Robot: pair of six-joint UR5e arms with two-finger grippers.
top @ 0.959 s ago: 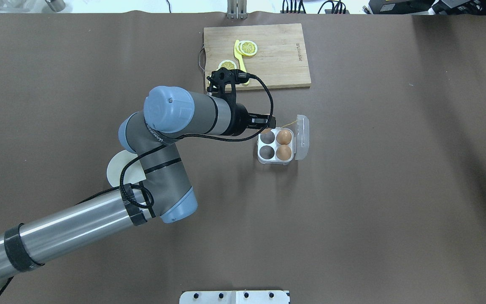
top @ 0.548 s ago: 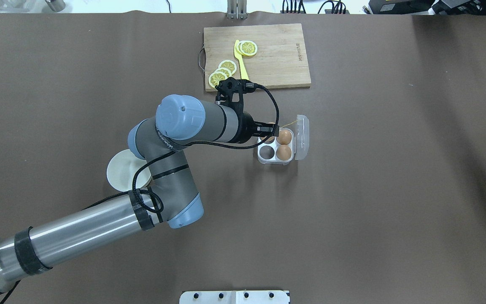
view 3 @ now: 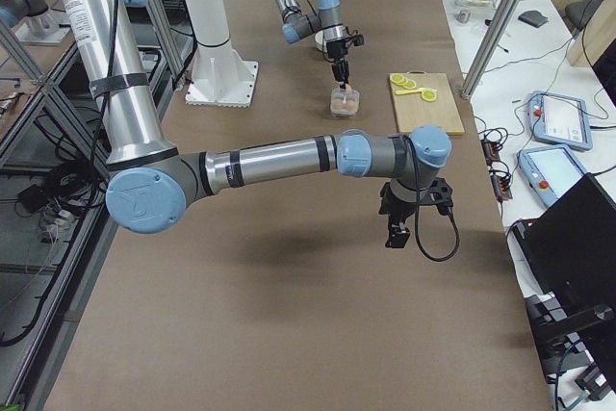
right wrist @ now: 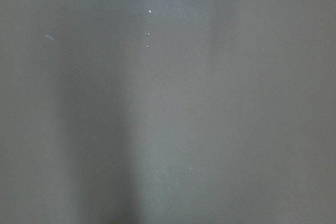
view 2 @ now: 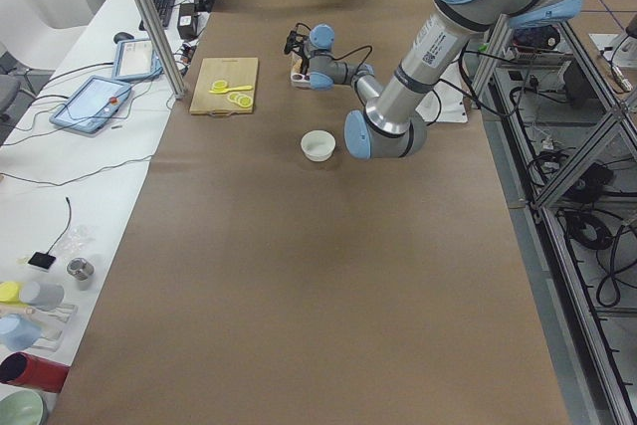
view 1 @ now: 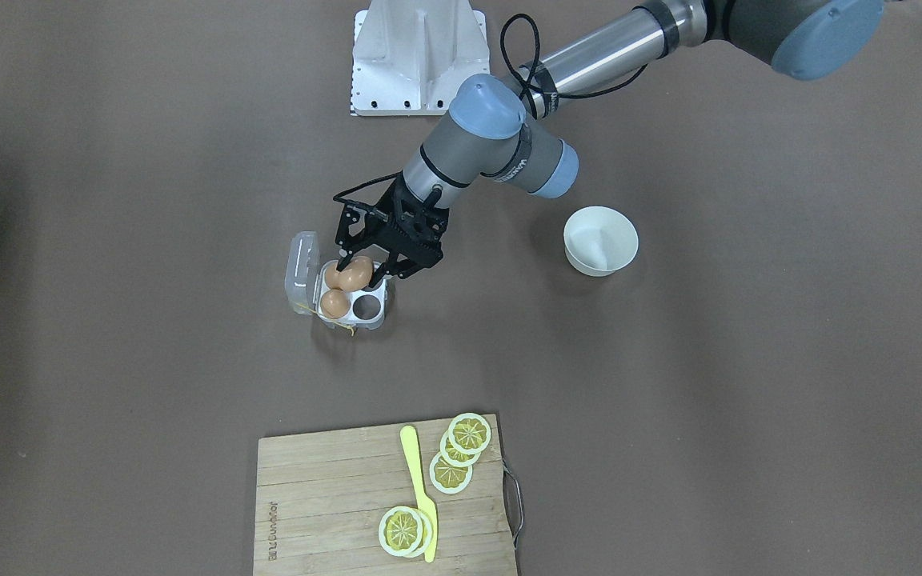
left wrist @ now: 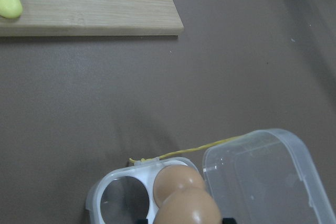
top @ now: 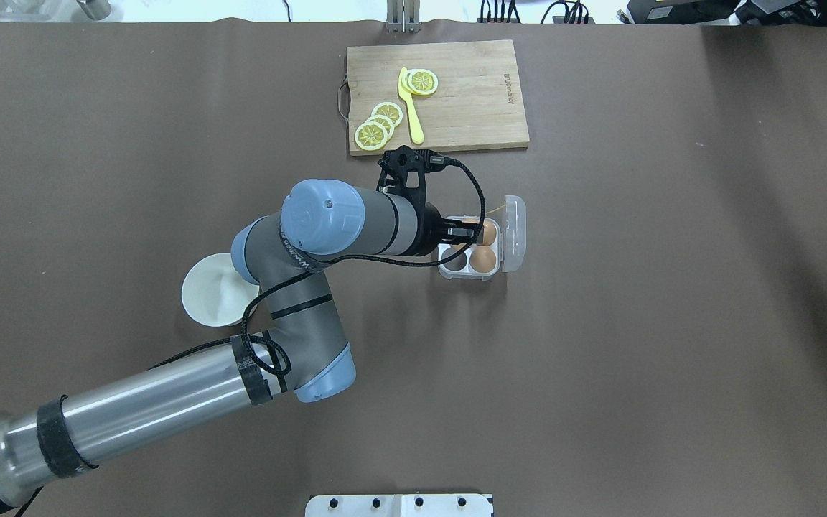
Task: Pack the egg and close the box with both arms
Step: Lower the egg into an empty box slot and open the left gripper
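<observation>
Now | left pincer (view 1: 362, 273) pinches egg (view 1: 354, 277) above open box (view 1: 302, 264) | right pincer (view 3: 396, 237) over tabletop (view 3: 289, 295), spread or pressed: cannot tell

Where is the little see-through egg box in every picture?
Front-facing: box left of centre, above the cutting board.
Overhead: box right of centre, below the cutting board.
Exterior left: box tiny, near the top, right of the cutting board.
Exterior right: box upper middle, left of the cutting board.
Left wrist: box at the bottom, lid open; cutting board top left.
Right wrist: not in it.
Shared landmark: the cutting board.
</observation>
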